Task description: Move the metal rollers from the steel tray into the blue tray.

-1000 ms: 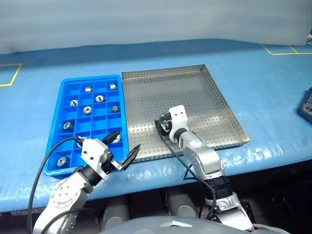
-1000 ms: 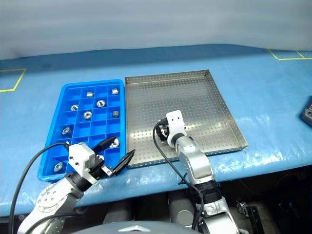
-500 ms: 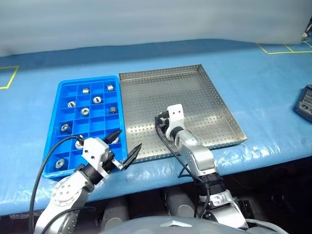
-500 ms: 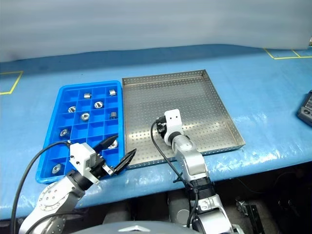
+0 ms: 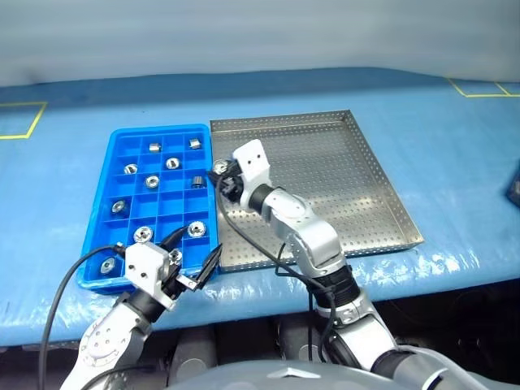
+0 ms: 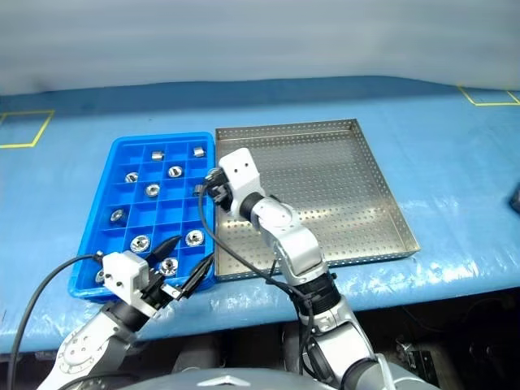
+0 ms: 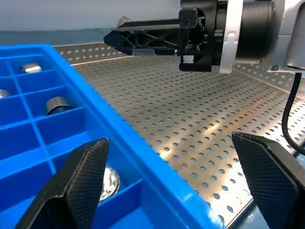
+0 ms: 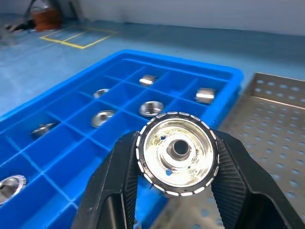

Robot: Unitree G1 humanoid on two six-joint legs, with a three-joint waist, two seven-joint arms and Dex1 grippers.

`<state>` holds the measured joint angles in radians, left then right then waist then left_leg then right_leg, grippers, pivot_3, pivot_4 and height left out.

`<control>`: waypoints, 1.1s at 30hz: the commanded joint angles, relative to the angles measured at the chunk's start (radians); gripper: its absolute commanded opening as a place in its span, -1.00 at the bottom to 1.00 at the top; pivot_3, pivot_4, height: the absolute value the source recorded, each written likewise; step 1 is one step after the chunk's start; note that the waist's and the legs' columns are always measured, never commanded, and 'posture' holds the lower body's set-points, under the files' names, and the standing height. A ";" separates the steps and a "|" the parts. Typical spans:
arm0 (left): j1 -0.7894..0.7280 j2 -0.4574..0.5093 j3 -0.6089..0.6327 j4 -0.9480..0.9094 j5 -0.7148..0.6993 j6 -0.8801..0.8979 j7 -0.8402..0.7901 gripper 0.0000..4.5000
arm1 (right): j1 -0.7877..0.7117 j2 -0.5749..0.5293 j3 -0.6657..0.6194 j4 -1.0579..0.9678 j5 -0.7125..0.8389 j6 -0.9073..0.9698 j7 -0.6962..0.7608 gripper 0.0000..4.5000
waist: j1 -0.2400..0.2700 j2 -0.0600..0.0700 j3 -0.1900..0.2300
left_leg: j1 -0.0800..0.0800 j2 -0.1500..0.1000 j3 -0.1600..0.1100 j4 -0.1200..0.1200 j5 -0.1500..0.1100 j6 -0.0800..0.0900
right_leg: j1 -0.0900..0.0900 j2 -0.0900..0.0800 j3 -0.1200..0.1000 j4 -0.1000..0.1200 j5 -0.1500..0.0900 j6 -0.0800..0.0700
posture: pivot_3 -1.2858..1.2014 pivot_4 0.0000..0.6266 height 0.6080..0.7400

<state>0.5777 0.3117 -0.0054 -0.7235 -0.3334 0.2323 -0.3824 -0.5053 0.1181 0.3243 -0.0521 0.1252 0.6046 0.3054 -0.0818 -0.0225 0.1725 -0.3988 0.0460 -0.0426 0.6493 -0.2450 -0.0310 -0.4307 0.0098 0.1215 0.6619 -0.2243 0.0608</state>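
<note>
A broad blue-covered table [image 5: 455,171] is carrying everything. Taking the bright blue rectangular plastic tray [image 5: 104,203] with its grid of small square compartments as the landmark, the large flat steel tray [image 5: 341,171] with a perforated base and low raised rim is lying directly against its right-hand long edge, the two rims touching or nearly so. The perforated base of the steel tray is lying bare where the head views show it.

The right arm [image 5: 301,231] is reaching from the near side across the steel tray toward the blue tray. Its right gripper [image 5: 218,168] is hanging over the blue tray's right rim, about halfway along that edge, with its two black fingers [image 8: 119,176] clamped on one shiny silver ring-like metal roller [image 8: 177,152], whose round face and central hole are facing the wrist camera.

The left gripper [image 5: 192,262] is hovering at the blue tray's near right corner, its black fingers [image 7: 76,186] standing wide apart and holding nothing; one is over the tray's near compartments, the other beyond the rim over the steel tray's near corner.

The other small silver metal rollers [image 5: 152,180] are lying scattered singly in the blue tray's compartments, some in the far rows, some in the middle and some in the near rows, one of them [image 5: 196,230] just beside the left gripper's fingers.
</note>
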 commanded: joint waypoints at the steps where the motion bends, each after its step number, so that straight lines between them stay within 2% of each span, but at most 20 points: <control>1: 0.045 -0.020 0.006 -0.080 0.021 -0.048 0.031 1.00 | -0.047 0.027 0.024 0.011 0.008 -0.021 0.025 -0.22 | 0.025 0.000 0.000 | 0.000 0.000 0.000 0.000 0.000 0.000 | 0.000 0.000 0.000 0.000 0.000 -0.001 | 0.21 -0.52 1.00; 7: 0.154 -0.067 -0.010 -0.123 0.063 -0.098 0.085 1.00 | -0.098 0.056 0.037 0.105 0.013 -0.061 0.071 -0.22 | 0.077 0.000 0.000 | 0.000 0.000 0.000 0.000 0.000 0.000 | 0.000 -0.001 -0.001 -0.002 -0.001 -0.001 | 0.28 -0.52 1.00; 14: 0.248 -0.115 -0.039 -0.144 0.110 -0.160 0.129 1.00 | -0.162 0.066 0.025 0.332 -0.010 -0.166 0.097 -0.22 | 0.116 0.000 0.001 | 0.000 0.000 0.001 -0.001 0.000 0.000 | -0.001 0.000 -0.001 -0.002 -0.001 -0.001 | 0.34 -0.52 1.00; 26: 0.244 -0.112 -0.052 -0.132 0.116 -0.183 0.132 1.00 | -0.225 0.092 0.005 0.573 -0.020 -0.254 0.110 -0.22 | 0.144 0.001 0.001 | 0.001 0.000 0.002 -0.001 0.000 0.000 | -0.001 -0.001 -0.001 -0.003 -0.002 -0.002 | 0.33 -0.52 1.00; 27: 0.240 -0.110 -0.053 -0.131 0.114 -0.182 0.129 1.00 | -0.227 0.088 0.002 0.580 -0.022 -0.258 0.106 0.10 | 0.145 0.001 0.001 | 0.003 0.000 0.002 -0.001 0.000 0.000 | -0.001 -0.001 -0.001 -0.003 -0.002 -0.002 | 0.33 -0.52 1.00; 28: 0.238 -0.109 -0.054 -0.130 0.113 -0.180 0.128 1.00 | -0.228 0.085 -0.001 0.583 -0.023 -0.261 0.104 0.19 | 0.146 0.001 0.000 | 0.003 0.000 0.002 -0.001 0.000 0.000 | -0.001 -0.001 -0.001 -0.003 -0.002 -0.002 | 0.33 -0.52 1.00; 33: 0.227 -0.096 -0.040 -0.131 0.098 -0.165 0.115 1.00 | -0.206 0.063 -0.007 0.494 -0.004 -0.237 0.118 0.93 | 0.148 0.001 0.001 | 0.002 0.000 0.002 -0.001 0.000 0.000 | -0.001 -0.001 -0.001 -0.003 -0.002 -0.002 | 0.29 -0.52 1.00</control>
<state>0.8082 0.2076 -0.0496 -0.8251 -0.2179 0.0770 -0.2601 -0.7018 0.1384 0.3365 0.4813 0.1089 0.3479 0.4195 0.0660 -0.0210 0.1732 -0.3969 0.0463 -0.0404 0.6484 -0.2451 -0.0312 -0.4315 0.0090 0.1208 0.6591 -0.2262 0.0588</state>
